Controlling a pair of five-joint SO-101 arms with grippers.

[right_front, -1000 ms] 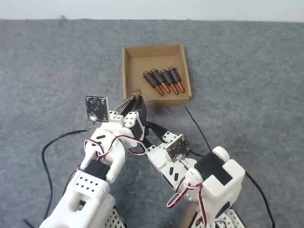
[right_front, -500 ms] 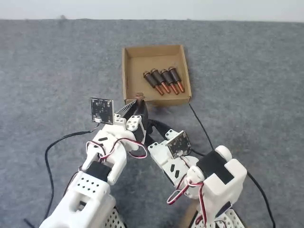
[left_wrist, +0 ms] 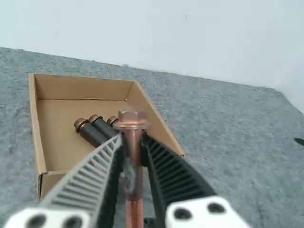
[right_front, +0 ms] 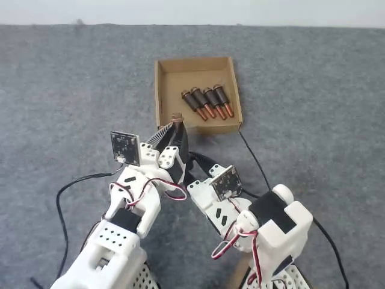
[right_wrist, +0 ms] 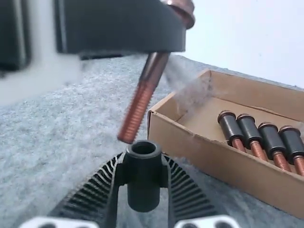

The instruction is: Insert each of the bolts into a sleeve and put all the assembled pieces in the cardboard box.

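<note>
My left gripper is shut on a copper bolt, held head-up just in front of the cardboard box. In the left wrist view the bolt stands upright between the ribbed fingers. My right gripper is shut on a black sleeve, opening upward. The bolt hangs tilted with its tip just above and slightly beside the sleeve's opening. Several assembled pieces lie side by side in the box. In the high view the left arm covers the right gripper's fingertips.
Grey carpet covers the table. Black cables trail left of the left arm, and another cable runs from the box's front corner toward the right arm. The box's front wall stands close behind the sleeve.
The left wrist has turned and shifted a little, keeping the bolt near the box's front wall. The right arm moved slightly to the right, then stayed still.
</note>
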